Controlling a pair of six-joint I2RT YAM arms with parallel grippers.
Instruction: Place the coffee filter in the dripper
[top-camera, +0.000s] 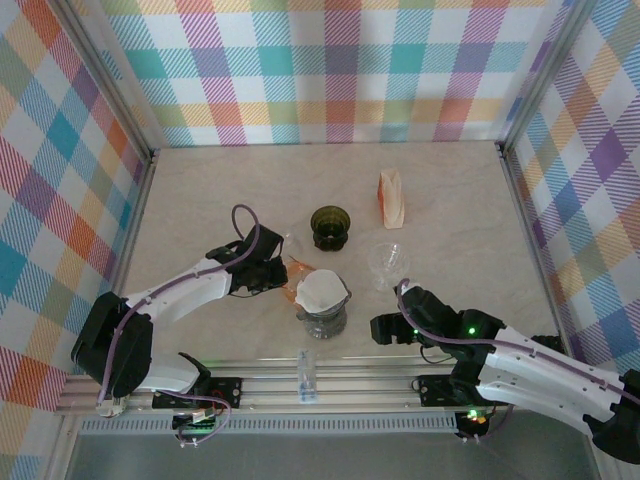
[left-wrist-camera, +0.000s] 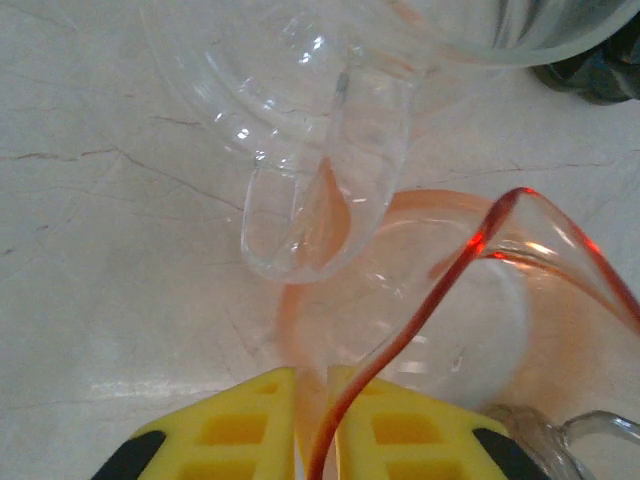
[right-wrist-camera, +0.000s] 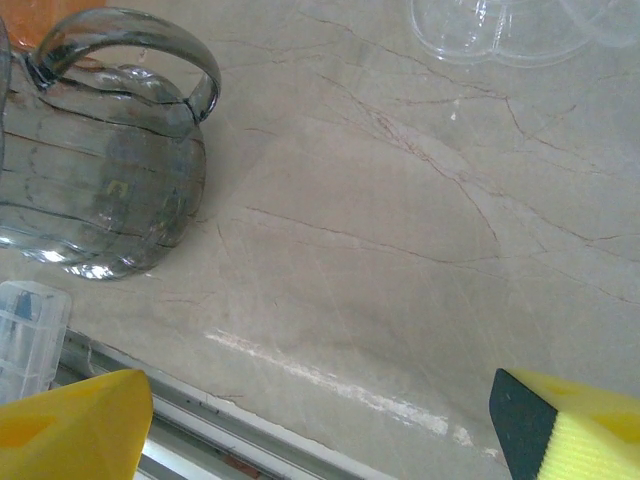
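Yellow-padded left claw (left-wrist-camera: 315, 425) pinching dripper (left-wrist-camera: 480, 240)

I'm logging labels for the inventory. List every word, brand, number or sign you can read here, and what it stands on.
No text can be read in these views.
Orange and white packet: any print on it is too small to read.
Grey glass jug: a faint mark on its wall, perhaps only a reflection, too blurred to read.

Pastel plaid walls (top-camera: 340, 70) on three sides, beige marble-veined tabletop (top-camera: 450, 190), aluminium rail (top-camera: 330, 385) along near edge
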